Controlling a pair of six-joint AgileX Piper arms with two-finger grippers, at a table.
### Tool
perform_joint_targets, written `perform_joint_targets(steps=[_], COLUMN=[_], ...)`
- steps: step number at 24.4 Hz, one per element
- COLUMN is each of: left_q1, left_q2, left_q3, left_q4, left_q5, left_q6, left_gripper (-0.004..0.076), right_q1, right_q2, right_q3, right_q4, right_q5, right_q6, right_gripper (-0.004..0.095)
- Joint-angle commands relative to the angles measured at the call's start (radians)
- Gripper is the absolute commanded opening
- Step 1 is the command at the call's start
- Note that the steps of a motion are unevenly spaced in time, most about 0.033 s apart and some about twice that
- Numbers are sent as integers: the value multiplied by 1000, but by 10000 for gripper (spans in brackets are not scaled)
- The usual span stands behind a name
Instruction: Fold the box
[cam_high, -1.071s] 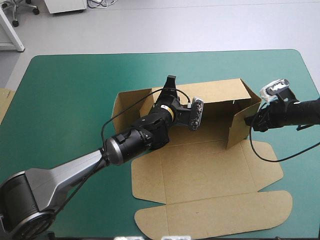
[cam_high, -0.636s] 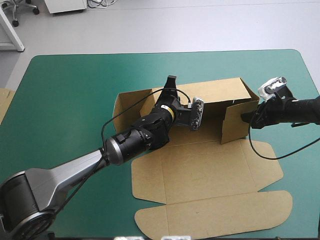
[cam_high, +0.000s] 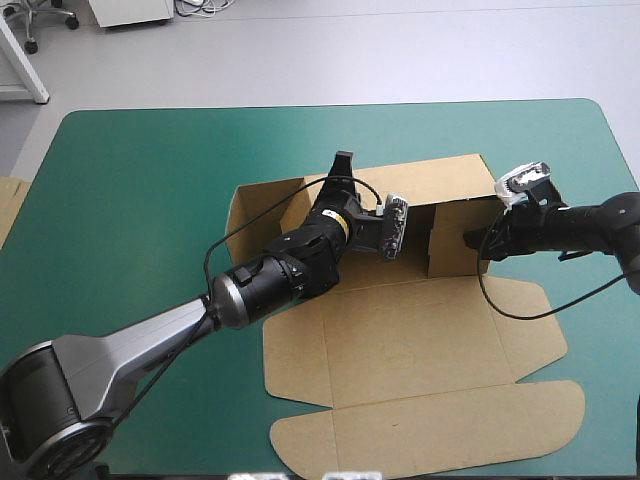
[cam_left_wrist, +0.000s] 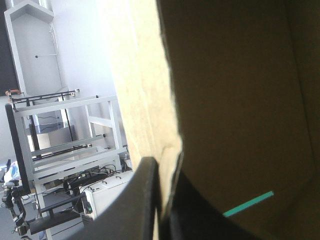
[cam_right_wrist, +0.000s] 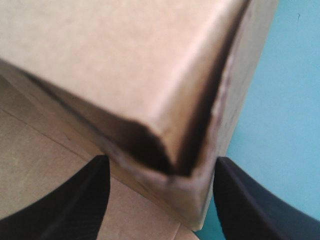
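**Left hand.** My left hand is clamped on the box, a cut sheet of brown cardboard. The two black fingers are all but together, with the top edge of the far wall pinched between them. From above, this hand sits on the box's 12 o'clock side, left of the wall's middle. Judgement: the pinch is there to hold that wall upright while the other end is worked.

**Right hand.** My right hand is spread and grips nothing. A folded corner of the box lies just ahead of it, between the fingers. From above it is at the side wall on the box's 3 o'clock end. That wall stands raised and turned in toward 9 o'clock. Contact cannot be confirmed. Judgement: spread fingers offer a broad face for pushing the wall home.

**Surroundings.**
- The lid panel lies flat toward 6 o'clock.
- The box occupies the teal-green covered desk from centre toward 4 o'clock.
- An edge of spare board shows at the desk's 9 o'clock edge.

**Assessment.** Walls are partly raised and none looks tucked. The main risk is that the pushed wall springs back out.
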Motion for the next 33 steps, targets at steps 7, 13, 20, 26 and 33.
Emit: perform_joint_targets(steps=[7, 13, 20, 26, 33], left_q1=[-8, -8, -8, -8, -49], left_q2=[-24, -24, -24, -36, -117], left_q3=[-18, -18, -18, -18, -18], left_q4=[-50, -50, -50, -50, -103], left_q5=[-71, -71, -71, -60, -116], left_q6=[-7, -7, -7, -7, -7], left_gripper=[-10, -10, -10, 85, 447], right_q1=[3, 3, 3, 3, 3], right_q2=[-30, -30, -30, -30, -30], right_q3=[-17, -17, -17, -17, -17], right_q4=[117, 115, 122, 126, 146], right_q5=[-129, -79, -69, -64, -63], right_q6=[-90, -101, -101, -101, -88], right_gripper=[327, -5, -19, -19, -19])
